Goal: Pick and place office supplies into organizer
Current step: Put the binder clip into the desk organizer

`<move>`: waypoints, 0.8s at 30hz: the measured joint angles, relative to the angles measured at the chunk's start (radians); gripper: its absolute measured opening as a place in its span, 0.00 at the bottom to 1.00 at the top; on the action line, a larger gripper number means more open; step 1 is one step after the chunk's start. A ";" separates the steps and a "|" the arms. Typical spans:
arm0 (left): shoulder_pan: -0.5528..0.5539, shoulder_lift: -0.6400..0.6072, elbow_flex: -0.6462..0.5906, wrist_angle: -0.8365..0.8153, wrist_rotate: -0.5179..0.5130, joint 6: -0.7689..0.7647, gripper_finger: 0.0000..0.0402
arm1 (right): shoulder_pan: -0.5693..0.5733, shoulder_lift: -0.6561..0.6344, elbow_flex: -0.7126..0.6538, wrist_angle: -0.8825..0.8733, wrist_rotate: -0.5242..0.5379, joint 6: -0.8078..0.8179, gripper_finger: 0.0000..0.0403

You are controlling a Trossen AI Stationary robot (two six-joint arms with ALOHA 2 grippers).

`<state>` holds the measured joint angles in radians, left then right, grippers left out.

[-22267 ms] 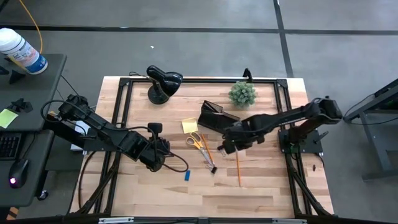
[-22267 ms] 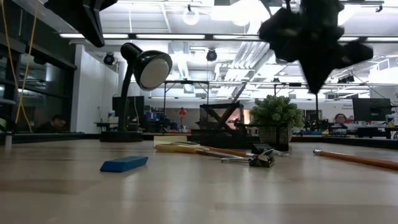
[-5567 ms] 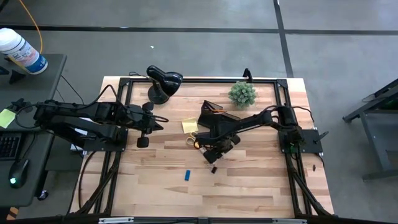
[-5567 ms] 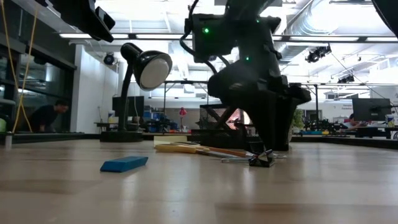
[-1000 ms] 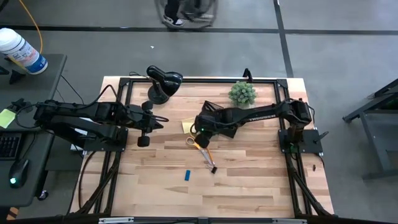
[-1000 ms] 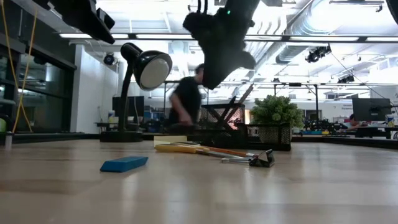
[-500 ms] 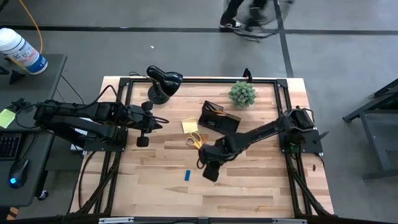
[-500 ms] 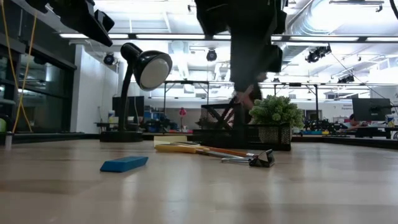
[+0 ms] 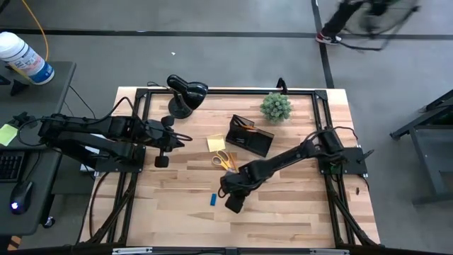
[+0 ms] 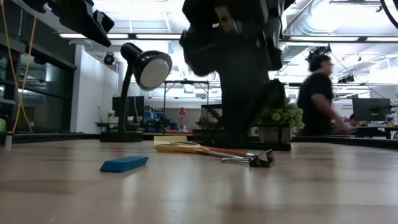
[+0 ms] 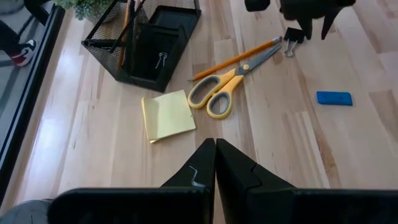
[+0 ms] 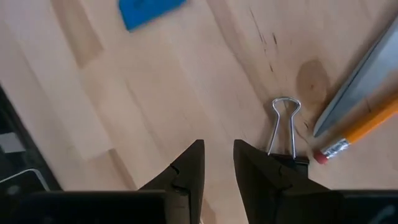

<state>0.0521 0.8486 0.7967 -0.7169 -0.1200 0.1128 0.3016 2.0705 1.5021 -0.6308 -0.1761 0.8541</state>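
Hovering low over mid-table, the right gripper point(image 12: 217, 163) has its fingers slightly apart, empty, right beside the small black clip point(image 12: 287, 155) with its silver wire loop up. The blue block point(image 9: 212, 200) lies just left, bare wood all around it. Scissors point(image 11: 225, 91) and an orange pencil point(image 11: 235, 59) lie near the yellow pad point(image 11: 168, 114), beside the mesh organizer point(image 9: 249, 134). The left gripper point(image 11: 215, 163) waits pressed together at the table's left.

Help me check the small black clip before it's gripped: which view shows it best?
The right wrist view: the clip shows up close, wire handles clear. The left wrist view and low view show it small; the right arm hides it from above.
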 joint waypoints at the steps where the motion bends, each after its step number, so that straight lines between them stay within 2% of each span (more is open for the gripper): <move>1: 0.000 0.000 0.000 -0.003 0.000 0.005 0.01 | 0.001 0.009 0.000 0.000 -0.005 0.000 0.21; 24: 0.000 0.000 0.000 -0.018 0.003 0.013 0.01 | -0.003 0.026 0.000 -0.063 0.100 -0.028 0.21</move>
<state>0.0521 0.8486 0.7967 -0.7345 -0.1165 0.1261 0.2984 2.0960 1.5024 -0.6937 -0.0764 0.8258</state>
